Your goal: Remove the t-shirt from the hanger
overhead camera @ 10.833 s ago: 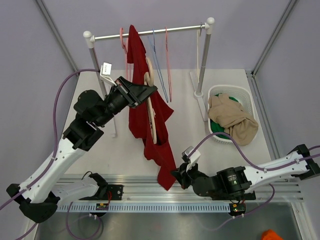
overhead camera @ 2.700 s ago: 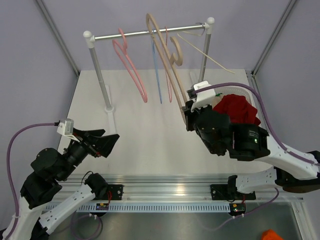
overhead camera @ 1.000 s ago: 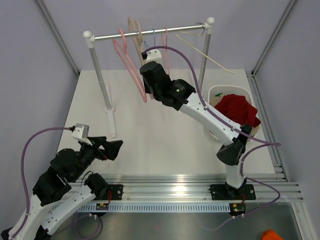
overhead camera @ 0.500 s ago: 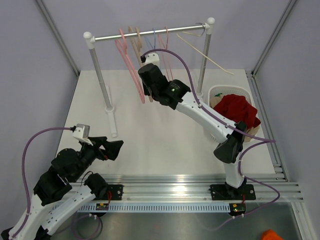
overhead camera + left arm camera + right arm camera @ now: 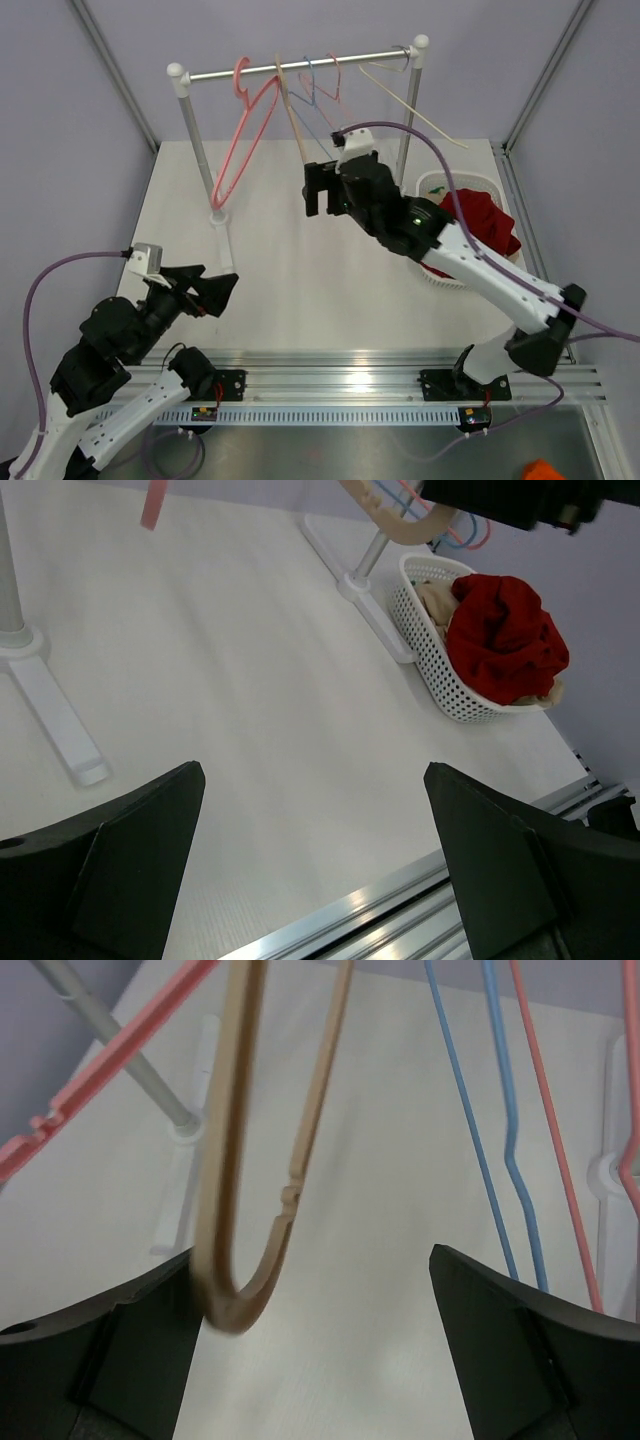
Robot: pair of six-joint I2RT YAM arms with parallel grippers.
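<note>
T-shirt (image 5: 487, 222) lay in a red heap on top of another cloth in the white basket (image 5: 432, 181) on the right side of the table (image 5: 300, 270). It was off the wooden hanger (image 5: 292, 118), which hung bare on the rail (image 5: 340, 60) between a pink hanger (image 5: 243, 135) and a blue hanger (image 5: 478, 1130). So the job looked done. The right gripper (image 5: 316, 190) was up in the middle, pointing at the rail, with its two fingers spread wide and nothing in them. In the right wrist view the round end of the wooden hanger sat just beside one finger and looked blurry; I could not tell if they touched. The shirt was well off to the right of that gripper and back along its own arm, so the gripper would have to turn away from the rail to reach it. The heap was bunched up and had no clear long side. The left gripper (image 5: 208, 285) was at the front left, with its fingers also spread and holding nothing. It was far across the table from the basket, so the right arm was much nearer to the shirt.
</note>
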